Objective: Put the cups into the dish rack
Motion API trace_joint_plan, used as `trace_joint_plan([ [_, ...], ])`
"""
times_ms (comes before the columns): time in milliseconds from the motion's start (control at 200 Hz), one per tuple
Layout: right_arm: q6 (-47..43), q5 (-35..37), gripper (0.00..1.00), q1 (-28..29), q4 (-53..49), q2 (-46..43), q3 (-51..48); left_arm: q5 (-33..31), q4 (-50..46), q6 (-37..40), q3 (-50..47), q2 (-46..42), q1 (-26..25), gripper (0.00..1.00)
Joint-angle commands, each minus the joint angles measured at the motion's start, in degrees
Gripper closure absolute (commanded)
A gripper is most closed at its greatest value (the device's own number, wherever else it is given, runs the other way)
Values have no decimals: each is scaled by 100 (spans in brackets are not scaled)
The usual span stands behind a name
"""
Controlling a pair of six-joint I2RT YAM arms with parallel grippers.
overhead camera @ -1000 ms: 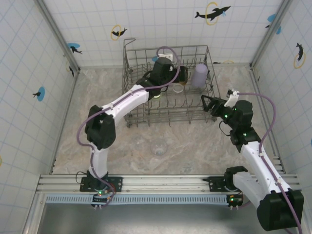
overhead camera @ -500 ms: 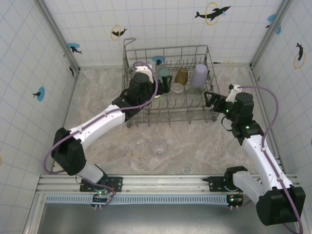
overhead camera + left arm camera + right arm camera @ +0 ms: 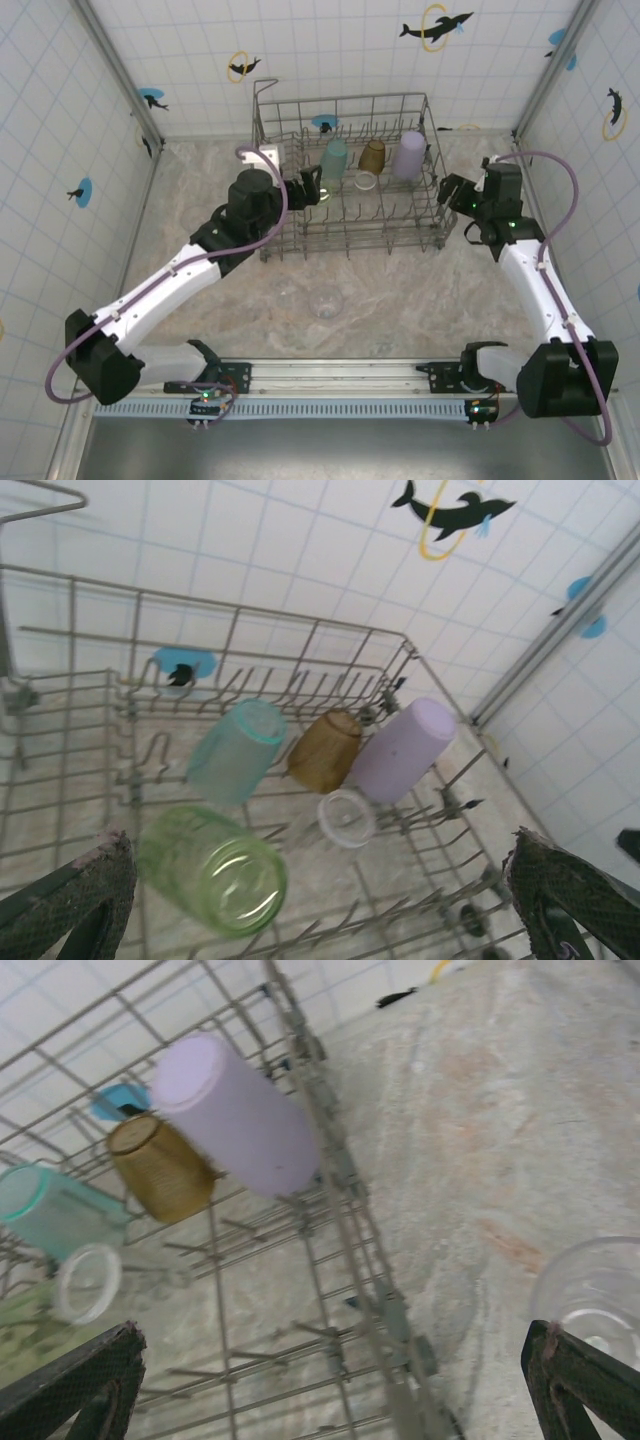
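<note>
Large grey wire dish rack (image 3: 350, 246) sits at back of marbled bench (image 3: 420, 300) w/ five cups in it. Teal translucent tumbler (image 3: 237, 750), amber-brown one (image 3: 325, 750) & lavender one (image 3: 405, 748) are in a row at the far side, all tilted on the tines, lavender nearest the R wall. Small clear cup (image 3: 345, 817) is just in front of amber. Light green tumbler (image 3: 215, 870) lies on its side nr the L end, mouth toward the L wrist cam. L tool (image 3: 308, 187) is over the rack's L part, just beside green tumbler, jaws wide, holding nothing. R tool (image 3: 452, 193) hangs just outside rack's R wall, also wide & empty. Another clear tumbler (image 3: 327, 300) stands on bench in front of rack, well apart from both tools.
</note>
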Motion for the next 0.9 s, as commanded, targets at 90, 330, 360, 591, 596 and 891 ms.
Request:
trace_joint_plan([
  [90,-55,335,0,-339,-313,456,336,-497,-551,280,-446,-483,23,2],
  [330,73,406,0,-712,-261,1061,511,-794,-1216,228,-726,-434,36,2],
  [360,78,384,0,-749,-264,1152,534,-793,-1223,218,-771,-434,41,2],
  [591,-36,272,11,-891,-416,1854,821,-632,-1293,138,-929,-384,115,2],
  [596,-40,274,11,-891,-415,1861,822,-624,-1297,133,-929,-378,118,2],
  [891,-84,308,36,-934,-475,2342,850,-166,-1300,-143,-1113,-381,416,2],
])
